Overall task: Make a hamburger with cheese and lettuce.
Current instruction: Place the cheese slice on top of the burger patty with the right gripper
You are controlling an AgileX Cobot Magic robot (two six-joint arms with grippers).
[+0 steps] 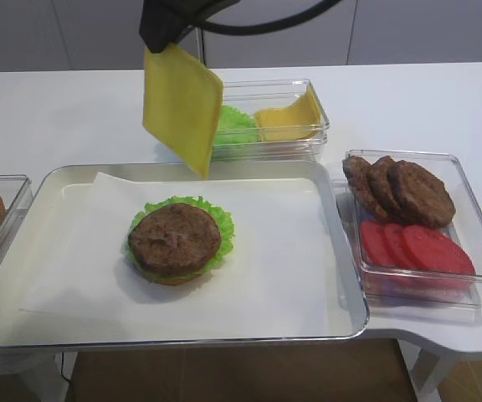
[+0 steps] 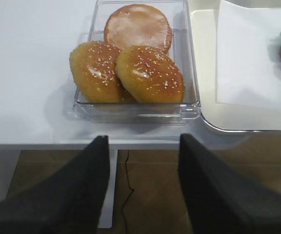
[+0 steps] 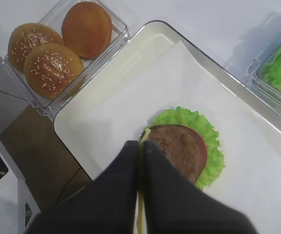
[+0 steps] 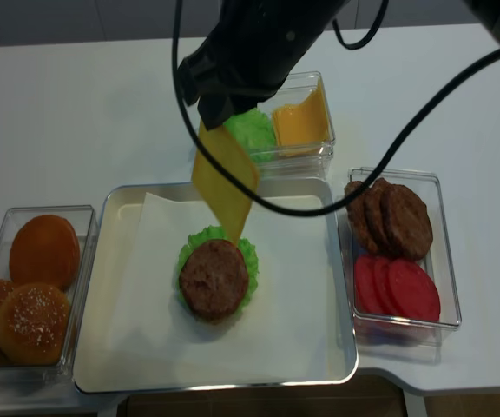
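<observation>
Your right claw (image 3: 141, 146) is pinched tight on the top edge of the cheese (image 1: 182, 106), so the slice hangs down in the air, tilted, over the back edge of the tray (image 1: 354, 276) and in front of the clear tub (image 1: 312, 138) at the back. That tub holds more lettuce (image 1: 234, 126) on its left and a pile of yellow slices (image 1: 289, 117) on its right. From the right wrist view you only see the thin yellow edge of the slice running between the two closed fingers (image 3: 116, 185). The hamburger (image 1: 178, 240) sits on the white paper (image 1: 291, 251) in the tray, left of middle: bun base, green frill all round, brown patty on top, nothing on the patty yet. The hanging slice is above and behind it, not touching. Your left claw (image 2: 143, 151) hangs off the front edge of the worktop (image 2: 28, 73) with its jaws half open and nothing between them, facing the box of buns (image 2: 135, 68). To the right of the tray there's another box with spare patties (image 1: 400, 188) and tomato slices (image 1: 417, 249).
</observation>
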